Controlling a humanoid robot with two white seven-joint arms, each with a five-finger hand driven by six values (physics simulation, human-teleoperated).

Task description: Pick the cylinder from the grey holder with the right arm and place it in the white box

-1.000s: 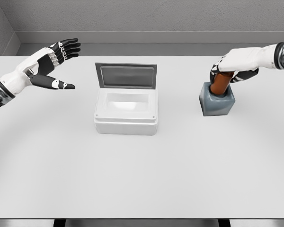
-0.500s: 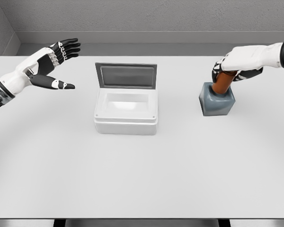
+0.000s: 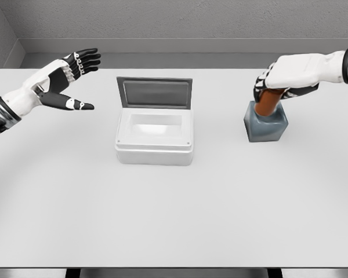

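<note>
Head view, top-down-ish onto a white table [image 3: 174,220] w/ grey wall behind.

Right hand [image 3: 284,78] comes in from the right edge, upper right of the pic, arm roughly level over the table. It sits on top of the cylinder [image 3: 267,102]: palm over the upper end, fingers [image 3: 259,87] curled down the left side, thumb side wrapped round the right. So hand is closed on the cylinder, grasp looks firm, though exact contact of each finger can't be told.

Cylinder is brown/orange, only its lower part shows between hand above and holder below. It leans a bit, top toward the right. Lower end is just above the grey holder [image 3: 266,123], so it's out of the socket. Holder stands on the table at right, well apart from the box, and looks slightly turned vs. the table edge.

White box [image 3: 155,138] sits left of centre, lid [image 3: 155,93] open and standing up at the back edge, grey inner face toward the camera. Inside of the box shows only its pale floor.

Left hand [image 3: 61,81] hovers over the far left of the table, fingers spread wide, thumb pointing right, holding nothing, apart from the box.
</note>
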